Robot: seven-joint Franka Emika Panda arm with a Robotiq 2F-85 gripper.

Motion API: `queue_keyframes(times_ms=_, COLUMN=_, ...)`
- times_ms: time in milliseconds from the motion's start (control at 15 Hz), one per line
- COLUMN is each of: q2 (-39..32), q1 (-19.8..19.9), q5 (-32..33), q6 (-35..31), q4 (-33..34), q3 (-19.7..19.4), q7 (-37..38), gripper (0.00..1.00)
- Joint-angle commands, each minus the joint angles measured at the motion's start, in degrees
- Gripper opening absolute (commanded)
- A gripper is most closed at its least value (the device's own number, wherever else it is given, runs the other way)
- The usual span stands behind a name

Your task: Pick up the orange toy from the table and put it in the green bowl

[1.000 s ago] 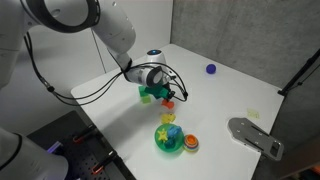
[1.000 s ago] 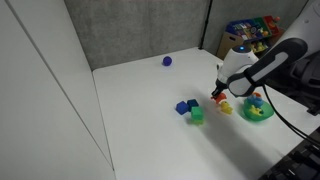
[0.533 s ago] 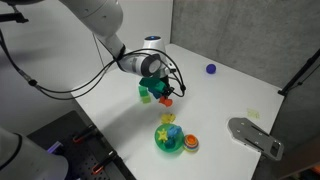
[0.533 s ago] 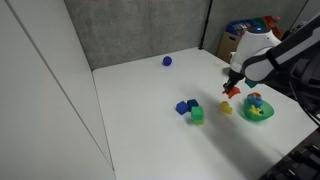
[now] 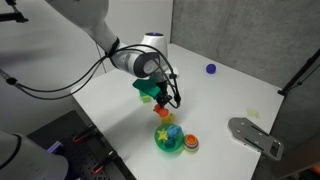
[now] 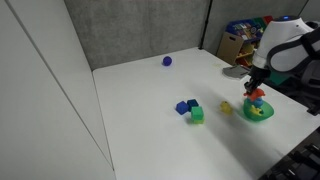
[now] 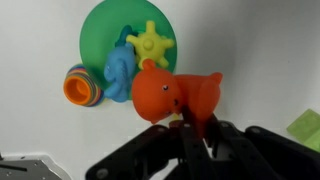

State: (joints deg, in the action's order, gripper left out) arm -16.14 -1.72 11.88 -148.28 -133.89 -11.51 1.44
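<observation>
Orange toy [image 7: 175, 95] in the pinch of the gripper [image 7: 191, 127], aloft near the green bowl [image 7: 100, 30]

A lab is suggested by the bare white tabletop [image 6: 150, 135], grey partition panels [image 6: 140, 30] and cabled robot arm [image 5: 97, 27].

At the bottom centre of the frame, the black tool [image 7: 197, 132] has its fingers [image 7: 188, 135] pressed against the underside of a lumpy orange-red plastic toy [image 7: 172, 94]. The toy overlaps the lower right rim of a round bright-green plastic bowl [image 7: 108, 32], upper centre. In the bowl lie a yellow plastic star [image 7: 152, 45] and a blue plastic figure [image 7: 118, 76]. A stack of nested multicoloured cups sits just beside the bowl's lower left, on the white worktop [image 7: 260, 45].
</observation>
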Motion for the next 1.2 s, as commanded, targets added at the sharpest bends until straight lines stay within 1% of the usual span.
queue_keyframes(times_ms=0, q2=1.65, q1=4.22, q5=-0.14, q6=1.70, q4=-2.54, q3=0.13, q7=-0.57, gripper=0.05)
queue_keyframes(times_ms=267, q2=-0.60, q1=8.39, q5=-1.95, q6=1.54, q4=-2.97, q3=0.52, q7=-2.64, gripper=0.06)
queue_keyframes(times_ms=600, q2=-3.99, q1=11.66, q5=-2.45, q6=-0.88, q4=-2.31, q3=0.66, q7=-5.80, gripper=0.06)
queue_keyframes(times_ms=800, q2=-5.71, q1=13.66, q5=-3.48, q6=-2.99, q4=-1.69, q3=1.25, q7=-9.66, gripper=0.06)
queue_keyframes(times_ms=1133, q2=-7.87, q1=17.15, q5=-6.21, q6=-5.00, q4=-0.48, q3=3.76, q7=-17.47, gripper=0.06)
